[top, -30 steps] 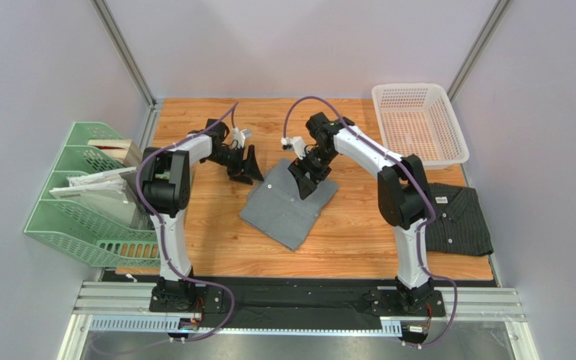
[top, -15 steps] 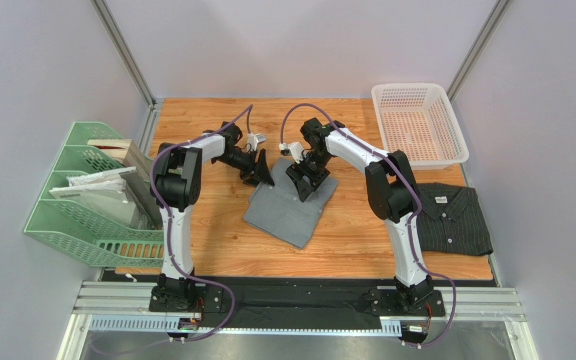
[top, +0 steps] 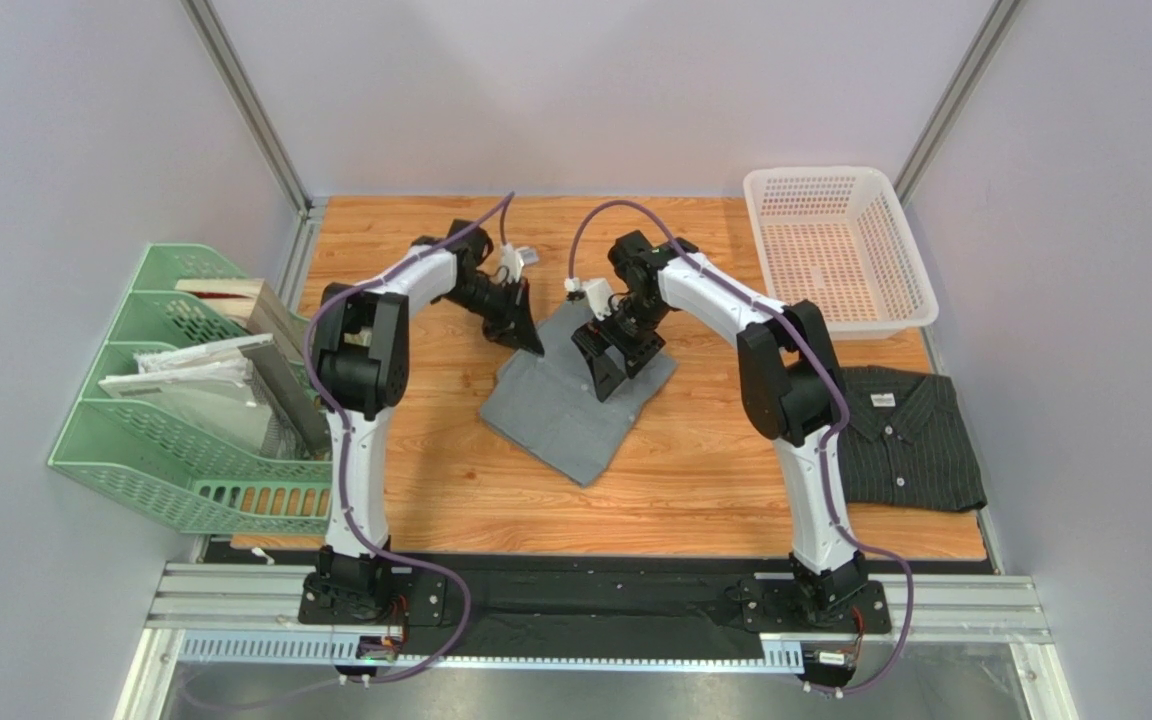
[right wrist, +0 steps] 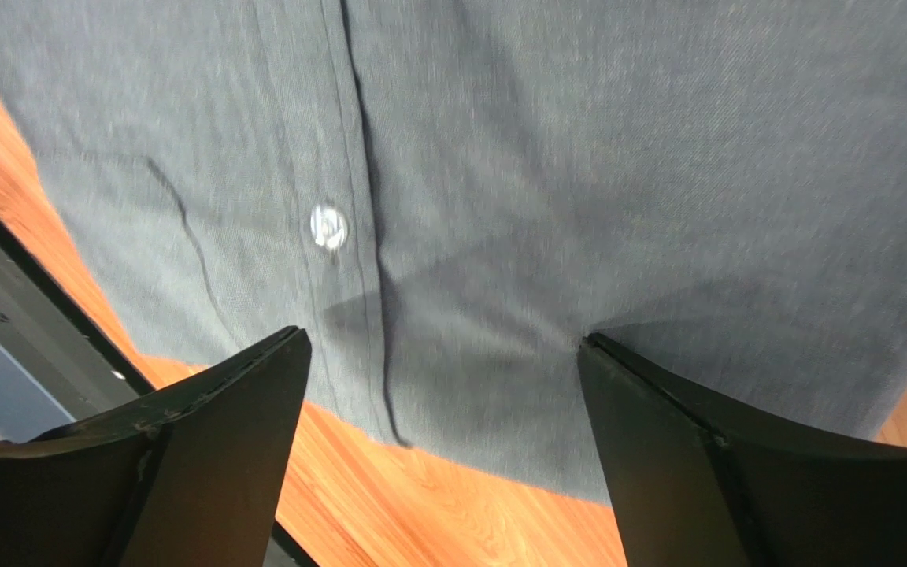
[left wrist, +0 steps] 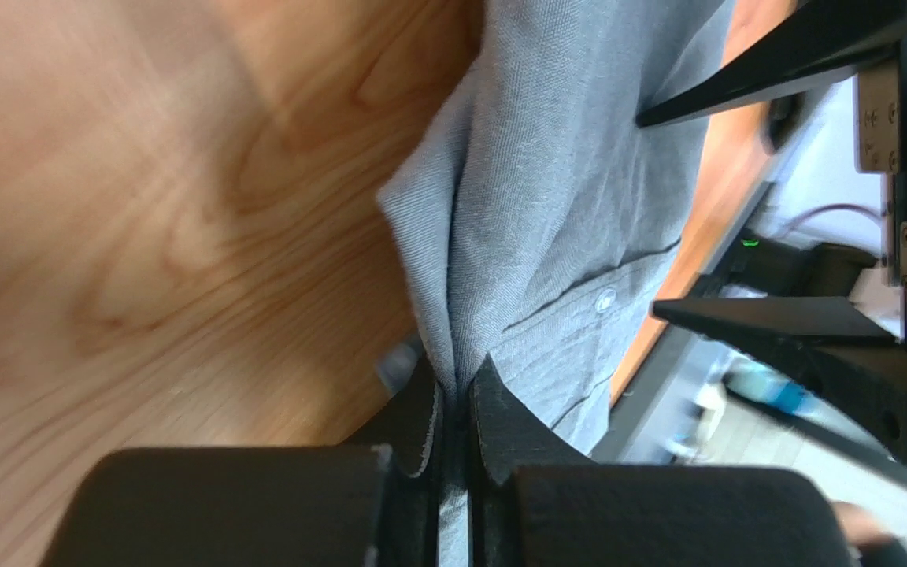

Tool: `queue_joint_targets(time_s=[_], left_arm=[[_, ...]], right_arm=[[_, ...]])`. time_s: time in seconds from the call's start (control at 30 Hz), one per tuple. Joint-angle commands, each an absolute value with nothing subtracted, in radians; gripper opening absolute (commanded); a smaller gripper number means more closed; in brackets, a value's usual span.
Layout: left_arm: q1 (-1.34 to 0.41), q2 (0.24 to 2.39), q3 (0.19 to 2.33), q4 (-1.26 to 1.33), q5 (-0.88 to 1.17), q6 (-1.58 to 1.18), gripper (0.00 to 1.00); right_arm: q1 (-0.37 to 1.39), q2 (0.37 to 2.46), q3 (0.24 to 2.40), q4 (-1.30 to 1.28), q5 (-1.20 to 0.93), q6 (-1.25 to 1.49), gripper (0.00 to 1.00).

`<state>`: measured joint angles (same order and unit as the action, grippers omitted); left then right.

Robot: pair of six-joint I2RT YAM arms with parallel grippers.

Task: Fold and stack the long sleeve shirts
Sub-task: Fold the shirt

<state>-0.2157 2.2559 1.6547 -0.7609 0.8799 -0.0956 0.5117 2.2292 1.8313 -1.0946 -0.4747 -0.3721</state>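
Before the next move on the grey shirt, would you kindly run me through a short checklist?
1. Left gripper shut on the grey shirt: ok.
2. Right gripper holding cloth: not ok, open above the shirt.
3. Grey shirt's fold finished: cannot tell.
4. Dark shirt folded: ok.
5. Shirts stacked: not ok, they lie apart.

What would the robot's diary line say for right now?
left tool: shut on grey shirt edge | right tool: open over grey shirt | dark striped shirt: folded, far right
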Motion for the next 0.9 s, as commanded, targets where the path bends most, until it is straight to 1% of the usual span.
queue_joint_targets(time_s=[0.0,0.03,0.07,0.1,0.13,0.17,0.2,0.23,0.27,0.3,0.33,0.37,0.4,0.43,0.47,0.5,0.53,0.63,0.67,0.73,0.77,0.87], left_arm=[[-0.213,2.183,1.949,-1.024,0.622,0.113,0.00],[-0.218,2.183,2.088,-1.119,0.565,0.200,0.00],[-0.219,2.195,2.167,-1.165,0.507,0.245,0.00],[-0.224,2.204,2.243,-1.228,0.395,0.329,0.00],[-0.227,2.210,2.379,-1.242,0.340,0.365,0.00],[-0.232,2.209,2.435,-1.247,0.286,0.403,0.00],[-0.248,2.201,2.474,-1.218,0.165,0.487,0.00],[-0.261,2.188,2.499,-1.191,0.111,0.538,0.00],[-0.277,2.142,2.481,-1.155,0.063,0.592,0.00],[-0.320,2.110,2.444,-1.047,-0.036,0.694,0.00],[-0.342,2.074,2.316,-0.982,-0.073,0.745,0.00],[-0.366,2.004,2.239,-0.916,-0.110,0.794,0.00],[-0.417,1.975,2.156,-0.785,-0.183,0.887,0.00],[-0.440,1.932,1.994,-0.726,-0.214,0.931,0.00],[-0.460,1.919,1.920,-0.672,-0.242,0.987,0.00],[-0.495,1.913,1.794,-0.585,-0.288,0.999,0.00],[-0.508,1.925,1.748,-0.559,-0.302,0.994,0.00],[-0.552,2.021,1.672,-0.583,-0.345,0.824,0.00],[-0.563,2.048,1.663,-0.604,-0.339,0.693,0.00],[-0.598,2.107,1.622,-0.630,-0.295,0.577,0.01],[-0.630,2.127,1.614,-0.640,-0.279,0.490,0.01],[-0.701,2.167,1.600,-0.640,-0.272,0.392,0.08]], right_arm=[[0.425,2.103,1.813,-1.083,-0.521,-0.290,0.96],[0.396,2.088,1.806,-1.081,-0.543,-0.281,0.97],[0.378,2.059,1.787,-1.083,-0.554,-0.258,0.98],[0.362,2.046,1.778,-1.077,-0.564,-0.249,0.98],[0.329,2.037,1.767,-1.077,-0.586,-0.238,0.98],[0.313,2.016,1.750,-1.071,-0.595,-0.227,0.99],[0.299,2.008,1.743,-1.069,-0.609,-0.222,0.99],[0.270,1.999,1.735,-1.068,-0.618,-0.219,0.99],[0.256,1.993,1.727,-1.066,-0.627,-0.210,0.99],[0.244,1.980,1.709,-1.063,-0.646,-0.207,1.00],[0.221,1.979,1.701,-1.063,-0.655,-0.206,1.00],[0.212,1.976,1.694,-1.063,-0.660,-0.198,1.00],[0.197,1.977,1.683,-1.062,-0.669,-0.196,1.00],[0.189,1.977,1.680,-1.063,-0.673,-0.192,1.00],[0.184,1.977,1.678,-1.062,-0.678,-0.190,1.00],[0.172,1.980,1.674,-1.060,-0.690,-0.184,1.00],[0.167,1.980,1.672,-1.061,-0.696,-0.180,1.00],[0.158,1.971,1.658,-1.060,-0.706,-0.175,1.00],[0.156,1.968,1.652,-1.058,-0.704,-0.175,1.00],[0.152,1.957,1.634,-1.058,-0.701,-0.179,1.00],[0.150,1.951,1.626,-1.060,-0.698,-0.184,1.00],[0.146,1.936,1.605,-1.060,-0.695,-0.195,1.00]])
